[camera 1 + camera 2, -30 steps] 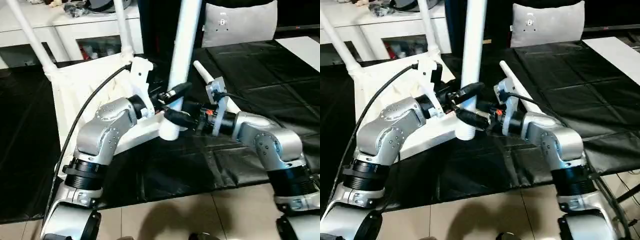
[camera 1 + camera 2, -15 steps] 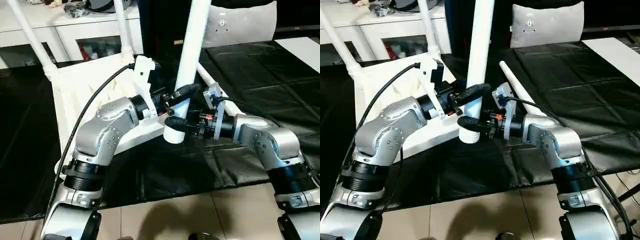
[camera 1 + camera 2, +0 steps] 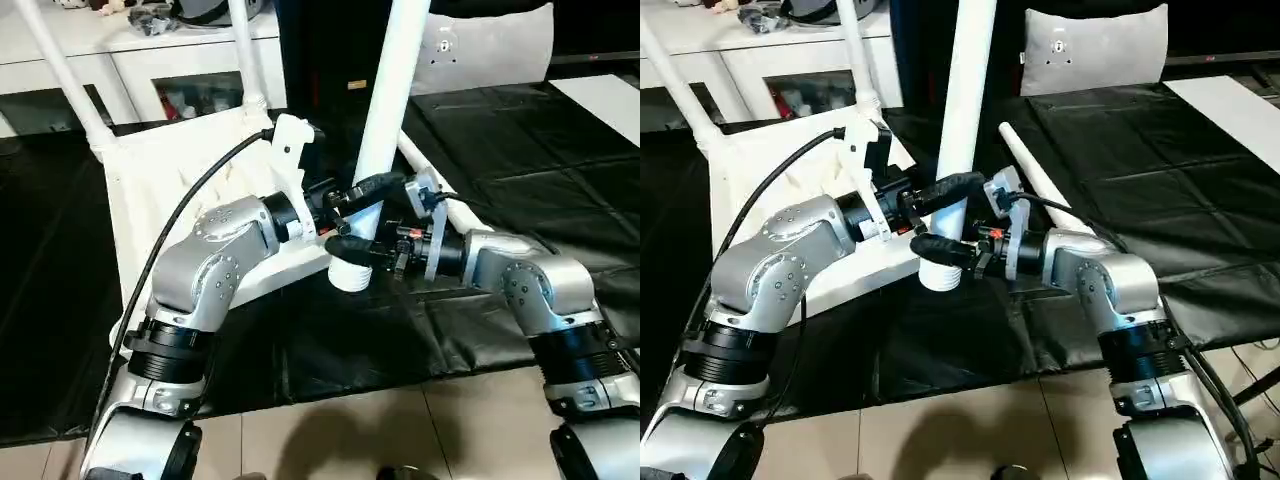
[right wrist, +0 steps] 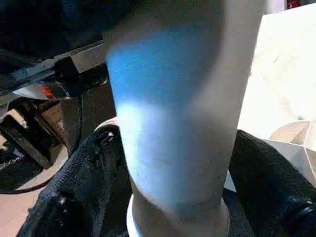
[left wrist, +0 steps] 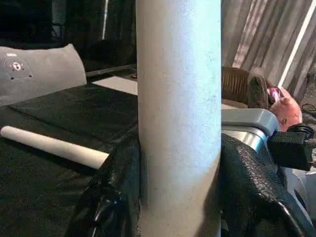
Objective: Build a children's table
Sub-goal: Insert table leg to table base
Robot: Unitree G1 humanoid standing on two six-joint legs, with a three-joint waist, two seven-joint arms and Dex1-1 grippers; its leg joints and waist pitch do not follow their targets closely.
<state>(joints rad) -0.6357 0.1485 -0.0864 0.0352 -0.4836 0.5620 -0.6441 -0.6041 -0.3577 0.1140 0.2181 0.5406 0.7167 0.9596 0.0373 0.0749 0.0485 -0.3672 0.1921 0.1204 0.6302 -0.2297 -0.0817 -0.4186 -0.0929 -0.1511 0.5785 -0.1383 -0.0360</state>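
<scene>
- Leg-fitting step: both the left gripper [image 3: 352, 212] and the right gripper [image 3: 952, 258] have fingers grasping the upright leg [image 3: 385, 130] at the tabletop's [image 3: 170, 180] near corner.
- Next, I reckon, seat its base in the socket.

no readable text, labels or numbers

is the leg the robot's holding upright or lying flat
Nearly upright, leaning slightly: the leg rises steeply between both end effectors, unlike the spare leg lying flat on the black mat.
</scene>
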